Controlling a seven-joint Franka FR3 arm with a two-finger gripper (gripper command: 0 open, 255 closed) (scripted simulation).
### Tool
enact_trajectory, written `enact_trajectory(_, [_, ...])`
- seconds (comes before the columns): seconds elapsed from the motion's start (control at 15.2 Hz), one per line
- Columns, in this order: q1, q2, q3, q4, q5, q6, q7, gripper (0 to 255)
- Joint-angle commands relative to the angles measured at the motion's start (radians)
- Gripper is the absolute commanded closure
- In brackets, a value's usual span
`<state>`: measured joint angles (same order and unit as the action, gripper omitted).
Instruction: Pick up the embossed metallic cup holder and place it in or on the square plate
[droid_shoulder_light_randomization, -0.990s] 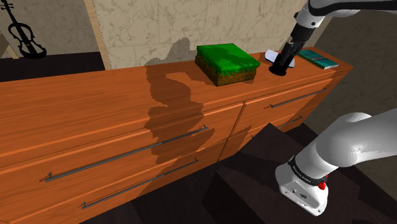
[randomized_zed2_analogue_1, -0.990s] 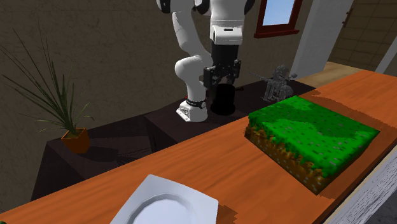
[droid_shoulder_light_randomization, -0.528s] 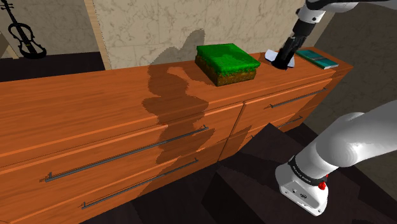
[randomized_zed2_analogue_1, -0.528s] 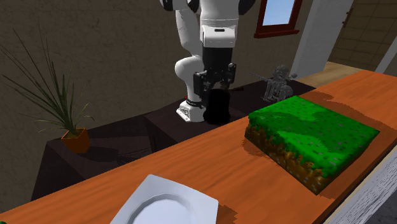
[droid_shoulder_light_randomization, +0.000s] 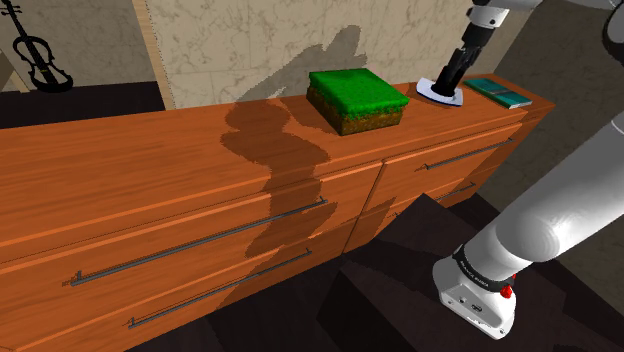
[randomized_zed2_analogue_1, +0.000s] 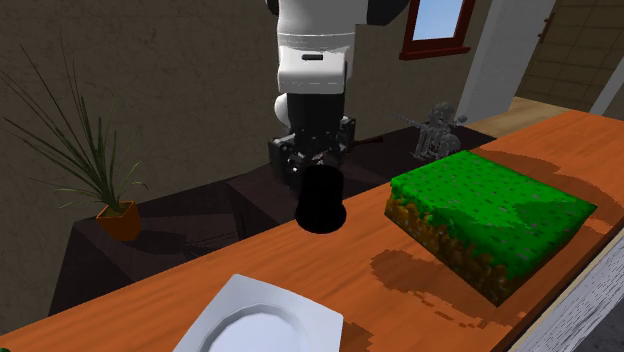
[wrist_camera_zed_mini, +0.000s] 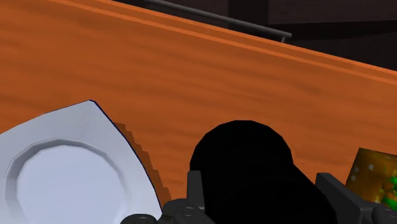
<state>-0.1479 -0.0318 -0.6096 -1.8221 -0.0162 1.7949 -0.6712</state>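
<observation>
Hand (randomized_zed2_analogue_1: 312, 162) was clamped shut on the cup holder (randomized_zed2_analogue_1: 321, 203). In the wrist view the two black fingers (wrist_camera_zed_mini: 195, 189) sat on either side of it, pressed right against it. The cup holder was drawn solid black, so no embossing or metal look could be made out. It hung upright under the hand, open end up into the hand as far as anyone could tell.

In the wrist view it sat just beside the corner of the white square plate (randomized_zed2_analogue_1: 250, 300), between the plate and a green-topped block (randomized_zed2_analogue_1: 485, 215) with brown earthy sides. From the shoulder view it lined up over the plate, but the wrist view put it off to the plate's side. Whether its base touched the orange wooden counter (droid_shoulder_light_randomization: 150, 150) couldn't be told.

The plate lay flat on the counter, well apart from the block. A teal book (droid_shoulder_light_randomization: 500, 92) lay near the counter's end, past the plate. Long bar handles (droid_shoulder_light_randomization: 200, 245) ran across the drawer fronts below. A potted plant (randomized_zed2_analogue_1: 105, 195) stood on the dark table behind the counter, and a black violin (droid_shoulder_light_randomization: 38, 55) stood in the far corner.
</observation>
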Motion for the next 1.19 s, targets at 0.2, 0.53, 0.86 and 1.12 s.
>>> enact_trajectory(0.2, [-0.084,0.241,-0.052,0.261,0.148,-0.069,-0.152,255])
enact_trajectory(0.53, [-0.248,0.504,-0.042,0.605,0.298,-0.193,-0.251,255])
enact_trajectory(0.86, [-0.475,0.793,0.020,1.086,0.416,-0.376,-0.259,255])
enact_trajectory(1.12, [-0.425,0.748,0.008,0.940,0.400,-0.286,-0.275,255])
